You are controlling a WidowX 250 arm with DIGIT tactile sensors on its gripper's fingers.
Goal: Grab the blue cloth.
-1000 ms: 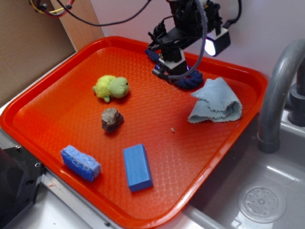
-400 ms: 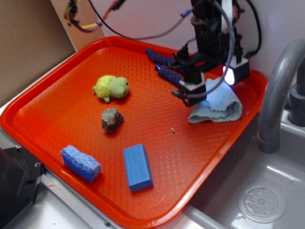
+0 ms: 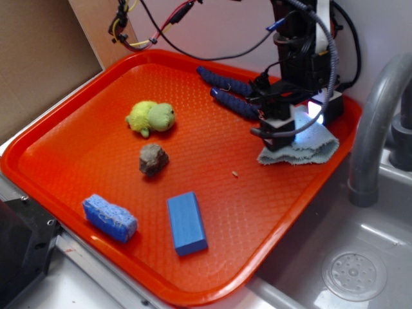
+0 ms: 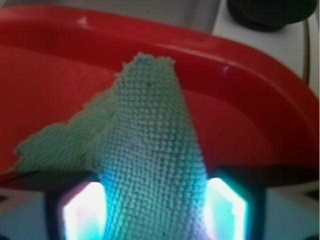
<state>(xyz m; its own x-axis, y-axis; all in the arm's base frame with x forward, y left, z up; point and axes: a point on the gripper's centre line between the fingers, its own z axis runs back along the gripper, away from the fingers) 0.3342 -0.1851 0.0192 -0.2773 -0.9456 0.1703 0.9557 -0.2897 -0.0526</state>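
Gripper point(image 3: 278, 132) down on blue cloth point(image 3: 308, 145) at 3 o'clock on orange tray point(image 3: 96, 122).
Cloth bunched between lit fingers point(image 4: 82, 207) in wrist view; contact unclear, grip cannot be told. No readable writing. Cloth partly hidden behind gripper.

exterior: high, in front, looking down over the whole orange tray point(image 3: 77, 174).
wrist: very close, facing the tray's far rim.
shared: the blue cloth point(image 3: 302, 147) point(image 4: 150, 150).
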